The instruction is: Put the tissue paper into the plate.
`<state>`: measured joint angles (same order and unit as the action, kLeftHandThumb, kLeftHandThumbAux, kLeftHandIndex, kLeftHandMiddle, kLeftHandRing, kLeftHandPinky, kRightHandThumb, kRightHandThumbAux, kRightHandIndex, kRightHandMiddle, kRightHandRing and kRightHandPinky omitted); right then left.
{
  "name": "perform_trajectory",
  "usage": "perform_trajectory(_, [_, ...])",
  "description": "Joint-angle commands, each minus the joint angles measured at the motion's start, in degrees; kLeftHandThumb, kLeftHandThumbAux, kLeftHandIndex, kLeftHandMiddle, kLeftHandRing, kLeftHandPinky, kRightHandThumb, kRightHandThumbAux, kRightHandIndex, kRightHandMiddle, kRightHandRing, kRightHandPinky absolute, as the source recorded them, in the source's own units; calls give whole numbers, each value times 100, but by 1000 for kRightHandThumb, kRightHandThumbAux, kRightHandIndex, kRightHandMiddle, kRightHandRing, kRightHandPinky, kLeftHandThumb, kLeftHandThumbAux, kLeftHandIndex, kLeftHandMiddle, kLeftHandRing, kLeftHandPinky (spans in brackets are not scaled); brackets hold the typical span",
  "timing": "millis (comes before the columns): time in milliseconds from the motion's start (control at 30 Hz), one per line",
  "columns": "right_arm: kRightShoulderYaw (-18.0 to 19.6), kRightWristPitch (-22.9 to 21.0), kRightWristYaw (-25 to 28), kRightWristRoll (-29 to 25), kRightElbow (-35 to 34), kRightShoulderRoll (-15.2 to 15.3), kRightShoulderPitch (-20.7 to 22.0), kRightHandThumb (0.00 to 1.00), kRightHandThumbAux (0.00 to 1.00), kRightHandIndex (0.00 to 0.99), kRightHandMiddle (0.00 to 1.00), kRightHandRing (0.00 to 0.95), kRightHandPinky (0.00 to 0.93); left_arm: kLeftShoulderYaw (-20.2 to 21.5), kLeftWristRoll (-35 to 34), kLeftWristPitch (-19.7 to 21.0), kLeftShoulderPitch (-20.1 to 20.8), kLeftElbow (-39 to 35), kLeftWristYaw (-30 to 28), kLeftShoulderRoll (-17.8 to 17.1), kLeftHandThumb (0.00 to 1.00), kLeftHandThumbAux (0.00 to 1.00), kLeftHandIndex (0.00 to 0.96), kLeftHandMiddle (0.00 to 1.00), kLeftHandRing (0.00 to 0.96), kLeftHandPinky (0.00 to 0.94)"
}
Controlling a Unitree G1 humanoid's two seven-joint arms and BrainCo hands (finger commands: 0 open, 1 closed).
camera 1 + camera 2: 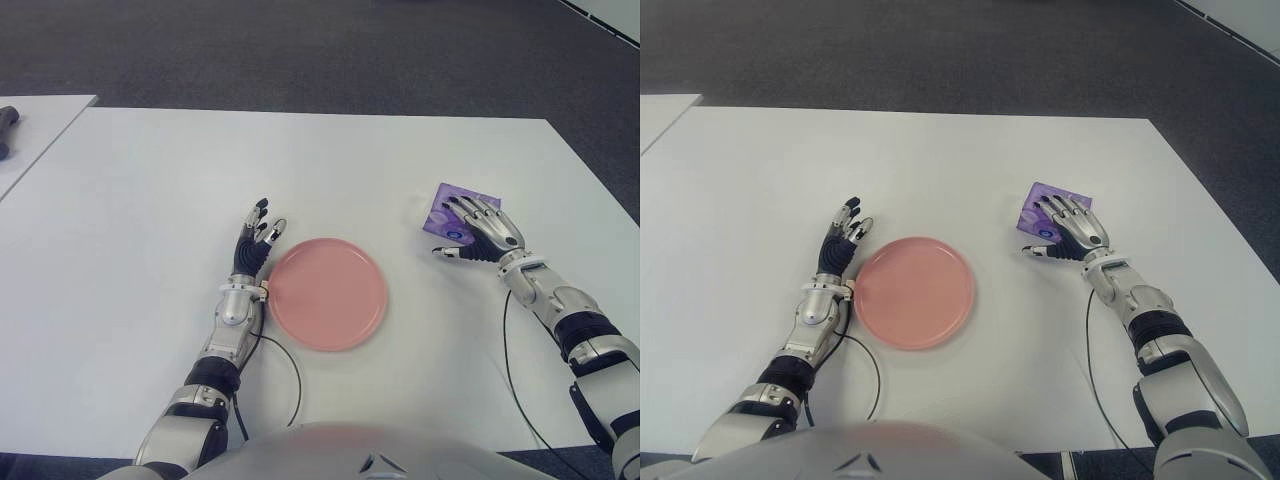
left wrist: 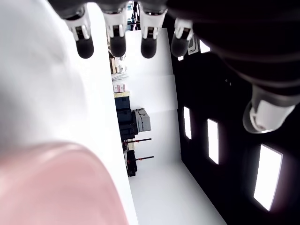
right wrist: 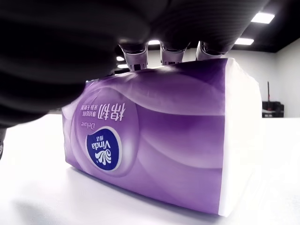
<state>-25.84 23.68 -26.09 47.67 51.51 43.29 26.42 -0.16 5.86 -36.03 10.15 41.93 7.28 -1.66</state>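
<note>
Two hands flank my pink plate (image 1: 328, 293): my right hand (image 1: 485, 232) lies spread over the purple tissue pack (image 3: 159, 140), fingers draped on top, not yet closed, well right of the plate; my left hand (image 1: 255, 245) shows open beside the plate's left rim

Bare worktop (image 1: 410, 270) is seen between the tissue pack (image 1: 462, 204) and the plate (image 1: 328, 293). The plate's left side is flanked by the left hand (image 1: 257, 240).
</note>
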Motion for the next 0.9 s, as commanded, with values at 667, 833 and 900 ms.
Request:
perform_trajectory(667, [434, -310, -196, -322, -285, 29, -327, 151, 442, 0, 0, 0, 0, 2, 33, -40, -73, 320, -4, -34, 0, 420, 0, 0, 0, 0])
perform_trajectory(833, [728, -252, -107, -435, -768, 295, -322, 171, 438, 0, 0, 0, 0, 2, 43, -32, -55, 339, 4, -44, 0, 420, 0, 0, 0, 0])
perform_trajectory(900, [787, -278, -156, -422, -842, 278, -280, 176, 439, 0, 0, 0, 0, -2, 60, -34, -39, 359, 17, -52, 0, 419, 0, 0, 0, 0])
